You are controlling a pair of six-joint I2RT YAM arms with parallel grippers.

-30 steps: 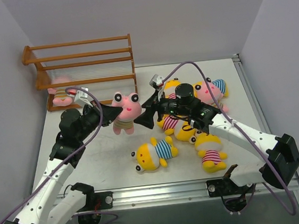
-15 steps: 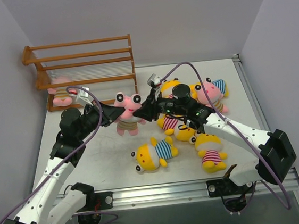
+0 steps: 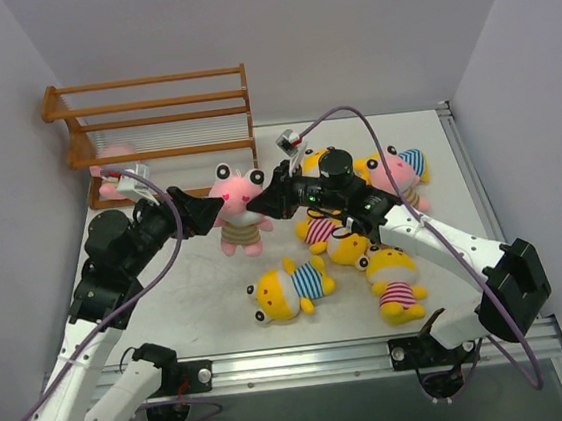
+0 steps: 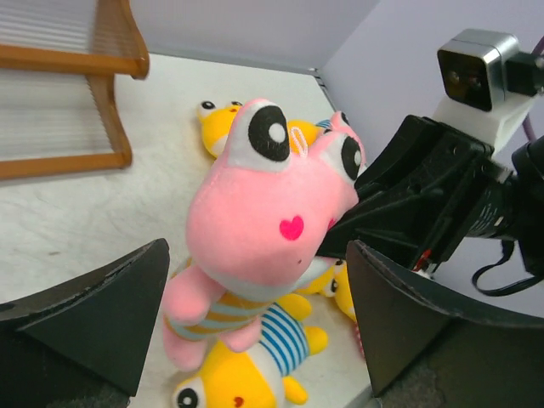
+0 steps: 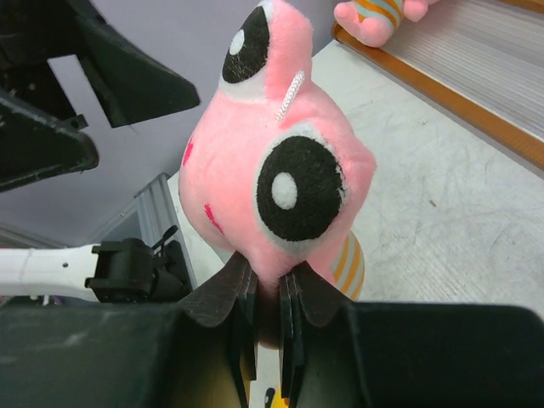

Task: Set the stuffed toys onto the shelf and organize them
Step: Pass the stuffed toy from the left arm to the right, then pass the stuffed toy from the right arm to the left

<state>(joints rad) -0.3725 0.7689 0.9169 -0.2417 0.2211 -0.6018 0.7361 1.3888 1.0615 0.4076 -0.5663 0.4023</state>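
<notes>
Pink toy (image 3: 238, 207) hangs in the air above the table (image 3: 199, 289), upright, with its head toward 12 o'clock and its striped body and feet toward 6 in the top view. It sits between the two arms. The right gripper (image 3: 265, 204) comes in from 3 o'clock. In the right wrist view its fingers are pinched tight on the plush at the side of the head, so it alone carries the toy (image 5: 280, 170).

The left gripper (image 3: 206, 213) faces it from 9 o'clock with its jaws spread wide. In the left wrist view the toy (image 4: 263, 212) stands in the gap between the two dark fingers. The near finger is just beside the toy's arm, and I cannot tell whether it touches.

My judgement is that a handover is in hand. The long axis runs across the left fingers' closing line, so they should shut on the body below the head, clear of the right fingers.

The shelf (image 3: 150, 109) lies at 10 o'clock from the toy, nearer the left arm. A second pink toy (image 3: 115, 178) lies at the left end of its bottom tier. More toys are heaped at 3 to 5 o'clock, and a yellow toy (image 3: 289, 288) in blue stripes lies at 5 o'clock.

No brand or writing can be read. There is only a pink heart (image 4: 291, 228) on each cheek and a small white loop (image 5: 289, 92) on the head.
</notes>
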